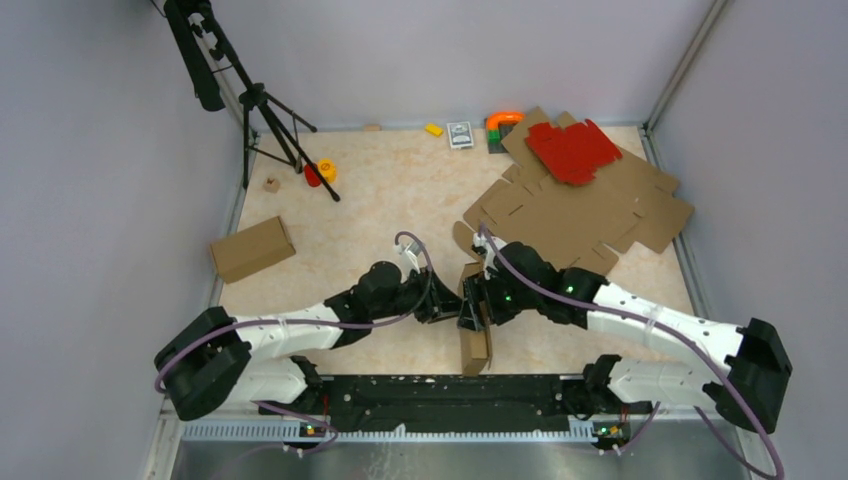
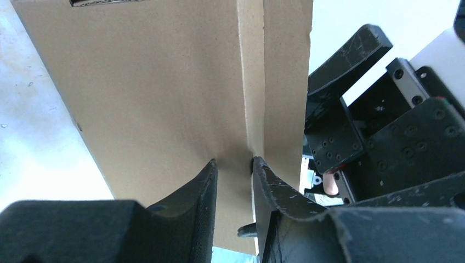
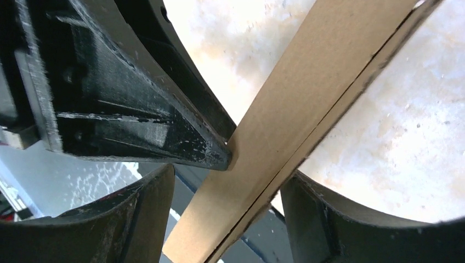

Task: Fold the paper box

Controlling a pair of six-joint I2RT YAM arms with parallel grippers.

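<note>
Both arms meet at the middle of the worktop's point(image 1: 380, 200) near edge, and the paper box point(image 1: 476, 350) stands between them as a narrow, part-folded brown piece running from the near edge toward the centre.

The left gripper point(image 2: 234, 164) has its fingers point(image 2: 205, 186) drawn close together, tips against the brown panel on either side of a crease. I can't tell whether it's pinching a fold or only pressing on it.

The right gripper point(image 3: 227, 183) comes in from the other side, jaws spread, straddling a cardboard panel that runs slantwise between them. One finger sits at the panel's edge and the other is just off it, so that's a loose straddle with nothing clamped. A left finger's tip touches that same panel.

In the far right corner lies a pile of flat brown die-cut sheets point(image 1: 600, 215) with a red sheet point(image 1: 572, 150) on top. A closed brown box point(image 1: 252, 248) rests by the left edge, and a black tripod point(image 1: 262, 100) stands in the far left corner.
</note>
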